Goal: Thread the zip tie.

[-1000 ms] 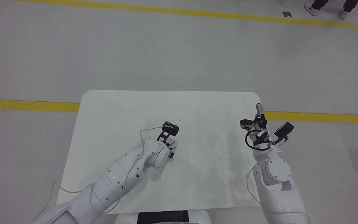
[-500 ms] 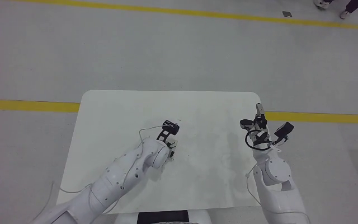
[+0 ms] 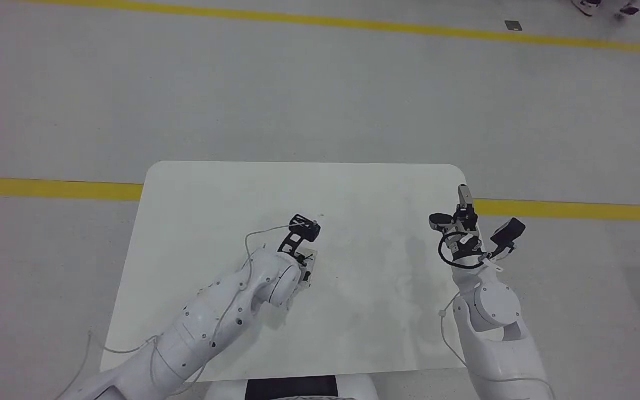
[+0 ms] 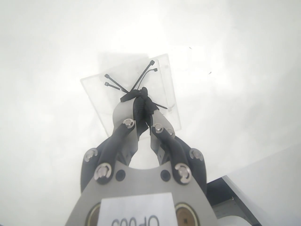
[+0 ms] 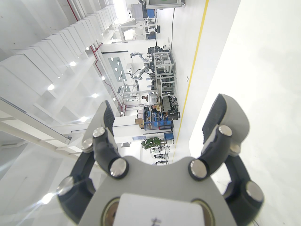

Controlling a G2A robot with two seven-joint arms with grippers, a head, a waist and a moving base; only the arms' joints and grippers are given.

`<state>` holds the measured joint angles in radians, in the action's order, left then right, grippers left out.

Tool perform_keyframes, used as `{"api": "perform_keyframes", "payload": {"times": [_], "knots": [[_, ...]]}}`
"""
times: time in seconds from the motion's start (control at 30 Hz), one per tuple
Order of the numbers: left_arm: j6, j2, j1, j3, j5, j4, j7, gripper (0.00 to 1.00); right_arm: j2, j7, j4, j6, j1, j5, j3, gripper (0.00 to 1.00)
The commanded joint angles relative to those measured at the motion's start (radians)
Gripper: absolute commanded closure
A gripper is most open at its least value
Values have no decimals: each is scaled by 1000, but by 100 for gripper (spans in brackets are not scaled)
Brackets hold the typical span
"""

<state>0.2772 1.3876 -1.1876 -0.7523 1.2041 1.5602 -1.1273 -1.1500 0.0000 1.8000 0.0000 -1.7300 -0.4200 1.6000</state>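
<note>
- The left gripper (image 4: pixel 142 97) has its fingertips pressed together on the black zip ties (image 4: pixel 144 74), right where the strands cross. A thin black tail pokes out beside one fingertip.
- The ties lie on a clear square plate (image 4: pixel 94 90) directly under that gripper, their heads fanning away from the fingertips.
- In the top view the left gripper (image 3: pixel 305 232) sits over the middle of the white table (image 3: pixel 200 220).
- The right gripper (image 5: pixel 162 109) is spread wide and holds nothing. It is raised at the table's right edge (image 3: pixel 470 232), well apart from the plate, and faces out into the room.
- The table surface is plain white, with a few small dark specks near the plate.
- The floor is pale grey; behind it is a hall with equipment racks (image 5: pixel 162 71) and ceiling lights.
- Count: one table, one clear plate, two yellow floor lines (image 3: pixel 60 188).
- Four zip-tie heads show, in two pairs. I cannot tell whether these are four ties or two mirrored in the plate.
</note>
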Motion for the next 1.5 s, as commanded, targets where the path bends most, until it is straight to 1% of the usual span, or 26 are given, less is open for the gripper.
{"api": "perform_keyframes", "payload": {"times": [0.0, 0.17, 0.37, 0.47, 0.6, 0.73, 0.9, 1.13, 1.3, 1.47], "knots": [[-2, -2, -3, -5, 3, 5, 0, 100, 0, 0, 0, 0, 0, 0, 0, 0], [-7, -3, -8, -15, -23, -4, 18, 100, 0, 0, 0, 0, 0, 0, 0, 0], [-16, -2, -6, -19, -50, -28, 48, 100, 0, 0, 0, 0, 0, 0, 0, 0], [-20, -1, -2, -18, -59, -40, 53, 100, 0, 0, 0, 0, 0, 0, 0, 0], [-25, -2, 2, -17, -64, -44, 49, 100, 0, 0, 0, 0, 0, 0, 0, 0], [-36, -4, 0, -18, -63, -34, 42, 100, 0, 0, 0, 0, 0, 0, 0, 0], [-35, -8, -1, -17, -49, -17, 26, 100, 0, 0, 0, 0, 0, 0, 0, 0], [-13, -10, 1, 0, 0, 9, -19, 100, 0, 0, 0, 0, 0, 0, 0, 0], [15, -8, 7, 5, 9, 18, -60, 100, 0, 0, 0, 0, 0, 0, 0, 0], [15, -8, 7, 5, 9, 18, -60, 100, 0, 0, 0, 0, 0, 0, 0, 0]]}}
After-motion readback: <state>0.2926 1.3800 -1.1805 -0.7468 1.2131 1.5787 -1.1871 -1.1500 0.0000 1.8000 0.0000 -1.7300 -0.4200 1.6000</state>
